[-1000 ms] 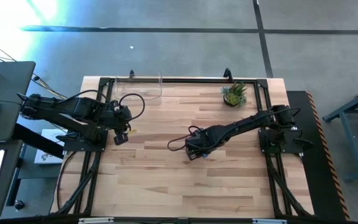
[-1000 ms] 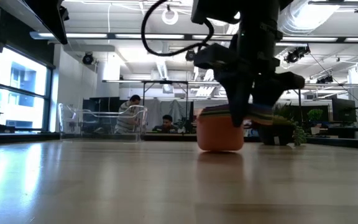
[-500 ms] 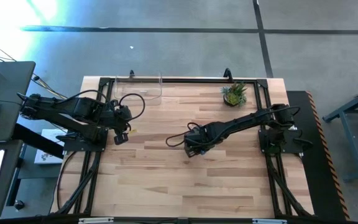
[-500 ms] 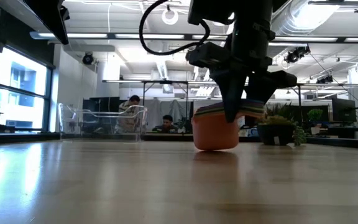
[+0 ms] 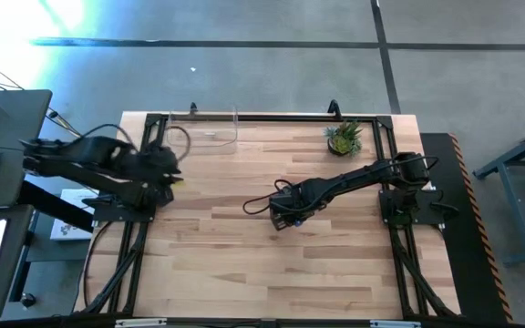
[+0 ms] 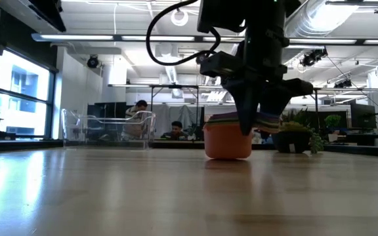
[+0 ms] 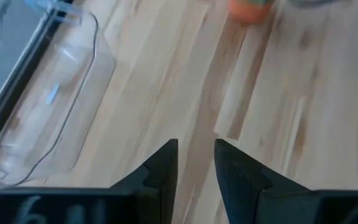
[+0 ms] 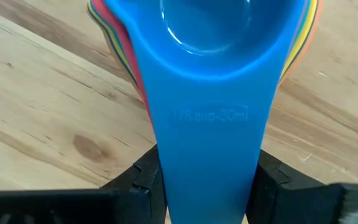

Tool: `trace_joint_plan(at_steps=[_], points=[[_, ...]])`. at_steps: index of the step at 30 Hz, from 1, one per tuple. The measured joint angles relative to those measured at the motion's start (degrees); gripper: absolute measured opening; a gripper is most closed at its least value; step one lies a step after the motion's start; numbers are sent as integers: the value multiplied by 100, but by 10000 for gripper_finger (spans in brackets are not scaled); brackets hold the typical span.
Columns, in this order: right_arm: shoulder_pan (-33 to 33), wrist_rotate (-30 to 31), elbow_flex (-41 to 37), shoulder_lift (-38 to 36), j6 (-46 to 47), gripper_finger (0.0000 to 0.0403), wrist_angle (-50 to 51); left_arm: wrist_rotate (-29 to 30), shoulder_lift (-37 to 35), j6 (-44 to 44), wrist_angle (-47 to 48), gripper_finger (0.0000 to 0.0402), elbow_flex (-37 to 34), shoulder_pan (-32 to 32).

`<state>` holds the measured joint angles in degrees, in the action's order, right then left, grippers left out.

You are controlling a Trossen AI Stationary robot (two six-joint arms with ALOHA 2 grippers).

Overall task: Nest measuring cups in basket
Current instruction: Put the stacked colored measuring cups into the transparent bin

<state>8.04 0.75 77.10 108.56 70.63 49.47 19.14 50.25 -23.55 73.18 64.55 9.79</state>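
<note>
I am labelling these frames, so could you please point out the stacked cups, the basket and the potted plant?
stacked cups (image 6: 228, 141), low view, orange outer cup's side.
basket (image 5: 210, 137), high view, clear floor.
potted plant (image 5: 344, 138), high view, leaves.

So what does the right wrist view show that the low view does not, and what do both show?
Only the right wrist view shows the blue measuring cup on top of the nested stack, with the right gripper fingers on either side of its handle. Only the low view shows the clear basket far off to one side, the potted plant and people in the room behind. Both show the stack with its orange cup and the wooden table.
</note>
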Motion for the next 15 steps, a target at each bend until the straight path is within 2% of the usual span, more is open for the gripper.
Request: trace_joint_plan(at_steps=[2, 5, 15], points=[[-18, -40, 0, 11, -8, 131, 0, -1, -322, -18, -133, 90, -17, -1], [-49, -50, 0, 20, -13, 131, -4, 0, -896, 24, -855, 85, -351, 0], [-132, -33, 0, 26, -58, 131, -9, 351, -3150, 315, -3104, 67, -2355, -1]])
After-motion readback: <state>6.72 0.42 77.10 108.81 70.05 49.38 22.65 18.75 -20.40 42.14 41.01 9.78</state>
